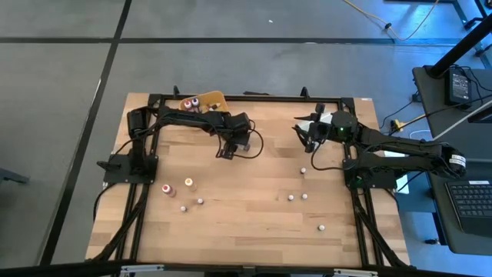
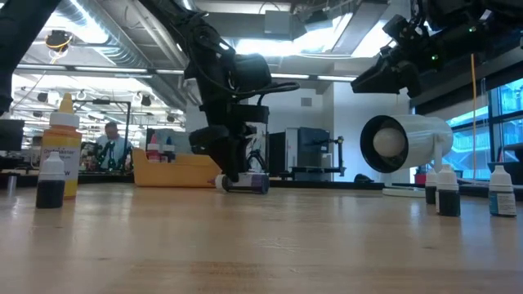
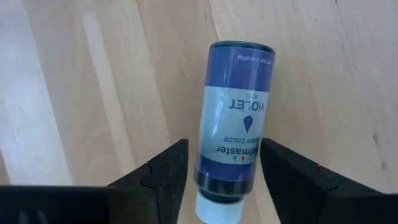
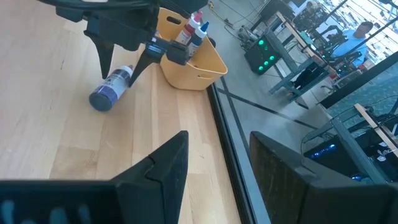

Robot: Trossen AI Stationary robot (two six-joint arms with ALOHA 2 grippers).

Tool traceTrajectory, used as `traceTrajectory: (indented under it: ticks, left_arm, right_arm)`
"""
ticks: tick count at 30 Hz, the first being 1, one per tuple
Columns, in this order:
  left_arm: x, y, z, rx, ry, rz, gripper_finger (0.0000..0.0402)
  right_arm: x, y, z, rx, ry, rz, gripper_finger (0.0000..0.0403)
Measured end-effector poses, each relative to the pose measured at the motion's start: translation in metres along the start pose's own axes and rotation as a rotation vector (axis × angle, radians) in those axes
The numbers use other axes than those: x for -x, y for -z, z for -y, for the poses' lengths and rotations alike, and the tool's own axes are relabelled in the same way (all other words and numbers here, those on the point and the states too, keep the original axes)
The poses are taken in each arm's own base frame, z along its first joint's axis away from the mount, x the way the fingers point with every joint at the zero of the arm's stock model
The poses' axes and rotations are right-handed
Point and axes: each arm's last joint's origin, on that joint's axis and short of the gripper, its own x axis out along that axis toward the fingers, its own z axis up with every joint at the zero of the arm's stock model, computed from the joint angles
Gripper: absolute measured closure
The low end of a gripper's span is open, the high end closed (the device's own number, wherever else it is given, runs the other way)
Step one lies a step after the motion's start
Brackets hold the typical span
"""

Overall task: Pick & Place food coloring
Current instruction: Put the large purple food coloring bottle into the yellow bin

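The left gripper (image 3: 217,180) straddles a violet food coloring bottle (image 3: 236,124) lying near the yellow tray (image 4: 196,62), jaws apparently parted; the right gripper (image 4: 214,168) hangs open.

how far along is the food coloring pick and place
Done: two or three bottles stand in the yellow tray. In hand: a violet bottle lies on its side on the table, between the fingers of the left gripper, which look apart from it. Left: about eight bottles scattered over the table, like one near the left side. The right gripper waits open, empty.
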Motion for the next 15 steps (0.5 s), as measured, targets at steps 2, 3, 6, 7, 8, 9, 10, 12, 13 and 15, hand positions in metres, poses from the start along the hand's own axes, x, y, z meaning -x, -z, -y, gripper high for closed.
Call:
traceTrajectory:
  ticks: [2, 3, 6, 7, 8, 9, 10, 12, 13, 15]
  left_arm:
    - [0.0, 0.0, 0.0, -0.019, -0.003, 0.0, 0.0196]
    - [0.0, 0.0, 0.0, -0.023, -0.003, 0.0, 0.0193]
    - [0.0, 0.0, 0.0, -0.022, -0.005, -0.001, 0.0185]
    - [0.0, 0.0, 0.0, -0.029, -0.013, -0.006, 0.0183]
    - [0.0, 0.0, -0.001, -0.047, -0.026, -0.014, 0.0182]
    - [0.001, -0.001, -0.002, -0.057, -0.039, -0.022, 0.0181]
    - [0.003, -0.002, -0.003, -0.056, -0.054, -0.023, 0.0181]
    - [0.012, -0.007, -0.007, -0.038, -0.068, 0.009, 0.018]
    - [0.017, -0.008, -0.009, -0.028, -0.061, 0.037, 0.0181]
    - [0.029, -0.009, -0.015, 0.002, -0.003, 0.125, 0.0183]
  right_arm:
    - [0.0, 0.0, 0.0, 0.0, 0.0, 0.0, 0.023]
    - [0.0, 0.0, 0.0, 0.0, 0.0, 0.0, 0.023]
    - [0.0, 0.0, 0.0, 0.0, 0.0, 0.0, 0.023]
    - [0.0, 0.0, 0.0, 0.0, 0.0, 0.0, 0.023]
    - [0.0, 0.0, 0.0, 0.0, 0.0, -0.001, 0.023]
    - [0.0, 0.0, 0.0, 0.0, 0.0, -0.001, 0.023]
    - [0.0, 0.0, 0.0, 0.0, 0.0, 0.0, 0.023]
    - [0.0, 0.0, 0.0, 0.001, 0.0, 0.0, 0.023]
    - [0.0, 0.0, 0.0, 0.001, 0.001, -0.001, 0.023]
    - [0.0, 0.0, 0.0, 0.002, 0.0, -0.001, 0.023]
